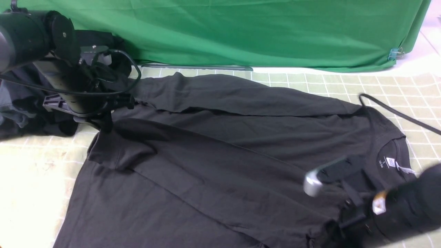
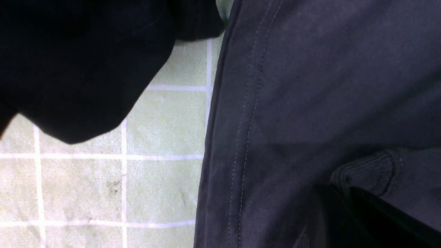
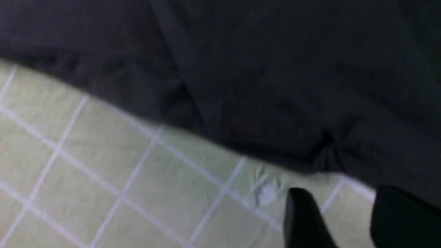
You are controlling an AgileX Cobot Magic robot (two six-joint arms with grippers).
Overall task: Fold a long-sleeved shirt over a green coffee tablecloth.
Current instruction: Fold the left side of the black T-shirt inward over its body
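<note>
The long-sleeved shirt (image 1: 224, 148) lies spread on the green coffee tablecloth (image 1: 396, 89), collar and white neck label (image 1: 391, 162) toward the right. One sleeve is folded across the body. My left gripper (image 1: 105, 122) sits at the shirt's far left edge, shut on the ribbed cuff (image 2: 365, 170) of a sleeve. In the left wrist view the shirt's stitched hem (image 2: 248, 103) runs beside the gridded tablecloth (image 2: 165, 137). My right arm (image 1: 406, 206) hovers near the collar at the front right. The right gripper (image 3: 341, 196) is open over the tablecloth (image 3: 103, 172), just off the shirt's edge (image 3: 275, 69), holding nothing.
A plain deep green sheet (image 1: 258, 31) hangs along the back, with a blue clip (image 1: 393, 53) at its right end. A bundle of black and grey garments (image 1: 20, 110) lies at the left behind my left arm. A black cable (image 1: 396, 112) crosses the cloth at the right.
</note>
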